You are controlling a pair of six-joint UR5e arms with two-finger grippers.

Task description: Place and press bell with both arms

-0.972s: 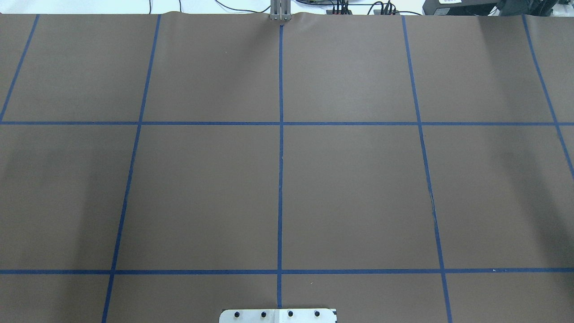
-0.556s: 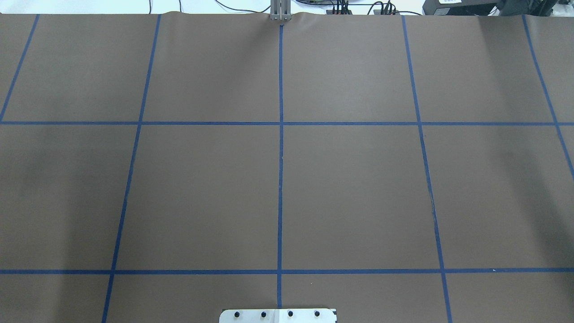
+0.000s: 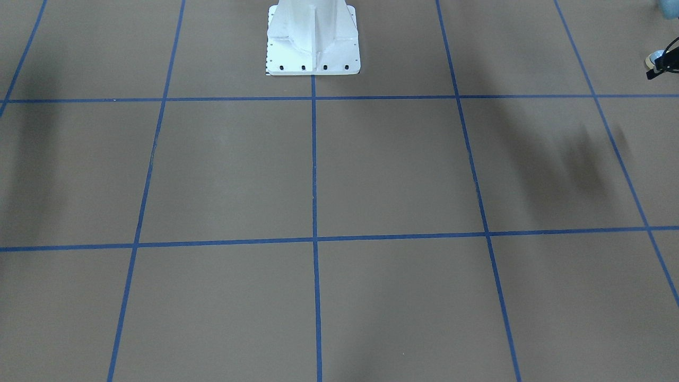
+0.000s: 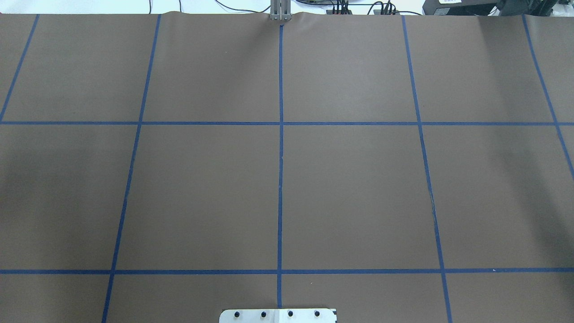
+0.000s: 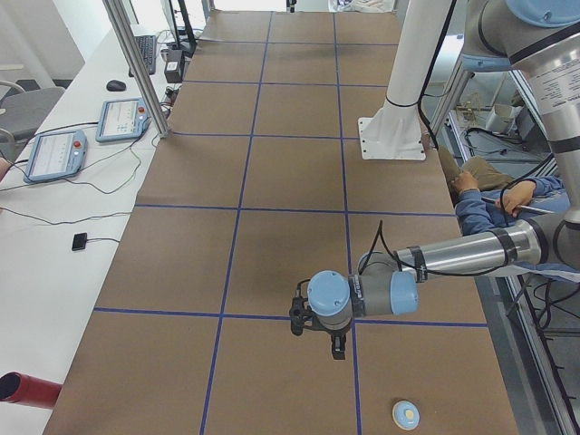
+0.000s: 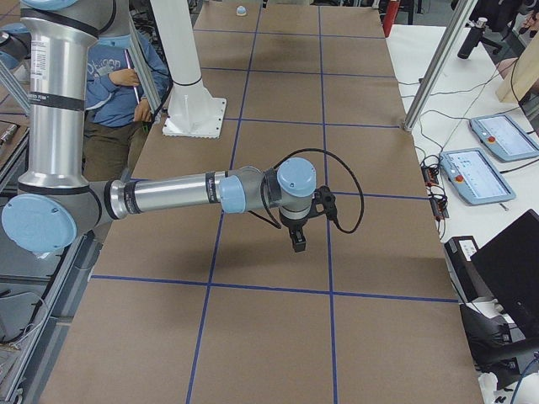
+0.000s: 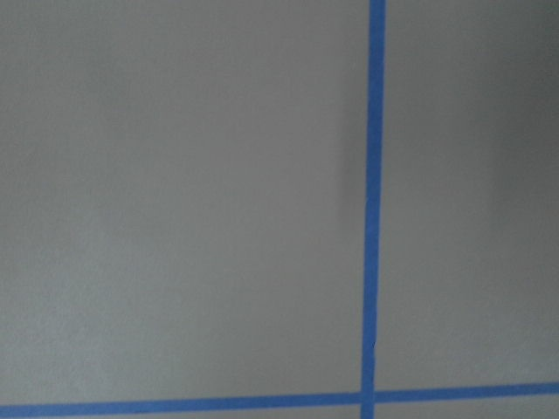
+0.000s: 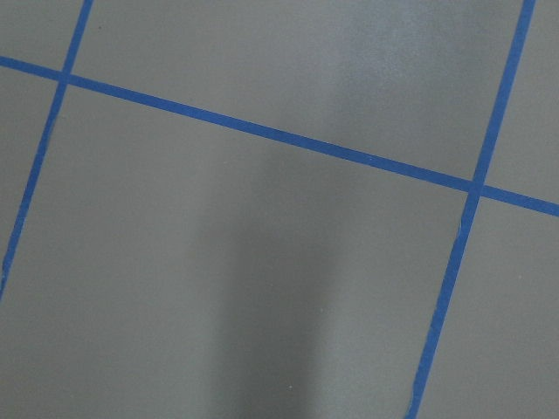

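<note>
The light-blue bell (image 5: 406, 414) with its cream button stands on the brown mat at the table's left end, near the robot's side. It shows tiny in the exterior right view (image 6: 241, 10) and at the edge of the front-facing view (image 3: 655, 57), partly behind a black part of the left arm. My left gripper (image 5: 337, 349) points down above the mat, apart from the bell. My right gripper (image 6: 297, 242) points down over the mat near the other end. Both are open. Both wrist views show only mat and blue tape.
The white pedestal (image 3: 313, 40) is bolted at the robot's edge. Blue tape lines (image 4: 280, 148) grid the mat. Two tablets (image 5: 59, 154), metal posts (image 5: 136, 63) and cables lie along the white far side. A seated person (image 5: 489, 195) is behind the robot.
No arm or bell enters the overhead view. Only the faint shadows at its left and right sides have shifted a little.
</note>
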